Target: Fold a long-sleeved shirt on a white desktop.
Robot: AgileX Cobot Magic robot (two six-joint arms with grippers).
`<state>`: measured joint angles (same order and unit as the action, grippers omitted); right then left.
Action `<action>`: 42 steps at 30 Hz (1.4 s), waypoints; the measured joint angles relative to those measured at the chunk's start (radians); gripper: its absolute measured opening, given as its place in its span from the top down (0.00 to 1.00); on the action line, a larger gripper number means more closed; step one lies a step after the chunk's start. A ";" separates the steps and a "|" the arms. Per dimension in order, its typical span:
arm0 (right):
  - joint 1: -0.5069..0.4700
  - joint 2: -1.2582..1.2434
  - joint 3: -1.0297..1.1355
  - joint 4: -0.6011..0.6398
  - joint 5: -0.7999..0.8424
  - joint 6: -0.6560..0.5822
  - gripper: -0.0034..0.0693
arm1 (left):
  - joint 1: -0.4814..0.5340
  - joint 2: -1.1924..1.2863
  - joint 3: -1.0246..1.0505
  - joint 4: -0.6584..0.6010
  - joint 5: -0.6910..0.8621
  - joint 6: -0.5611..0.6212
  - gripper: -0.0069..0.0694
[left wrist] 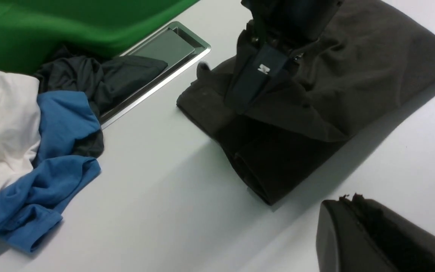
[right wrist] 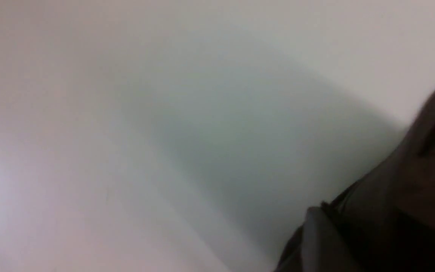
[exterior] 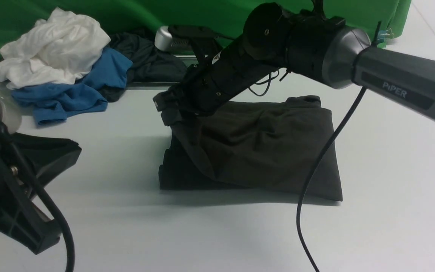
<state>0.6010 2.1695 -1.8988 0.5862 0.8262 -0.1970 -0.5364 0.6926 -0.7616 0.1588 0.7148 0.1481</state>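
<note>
One white surface carries everything. One long-sleeved shirt lies folded in a dark block at its middle, upper layer raised at the left edge. One heap of three other garments sits at the far left: one white, one blue, one charcoal. One metal hatch lies beside them. My right hand touches the shirt's raised edge; I cannot tell how far apart its fingers are. My left hand is closed, empty, near me.
</note>
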 joint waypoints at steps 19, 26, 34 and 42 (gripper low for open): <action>-0.192 -0.282 0.086 -0.572 0.278 0.122 0.66 | 0.008 0.215 0.000 0.001 -0.074 -0.121 0.89; -0.218 -0.295 0.266 -0.586 0.205 0.122 0.63 | 0.200 0.582 -0.098 -0.213 -0.159 0.058 0.88; -0.218 -0.295 0.318 -0.586 0.132 0.095 0.63 | 0.387 0.957 -0.305 -0.750 -0.077 0.736 0.69; -0.218 -0.295 0.318 -0.586 0.089 0.077 0.63 | 0.410 1.193 -0.434 -0.809 -0.089 0.847 0.17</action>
<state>0.3830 1.8746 -1.5805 0.0000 0.9148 -0.1204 -0.1265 1.8853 -1.1952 -0.6499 0.6254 0.9954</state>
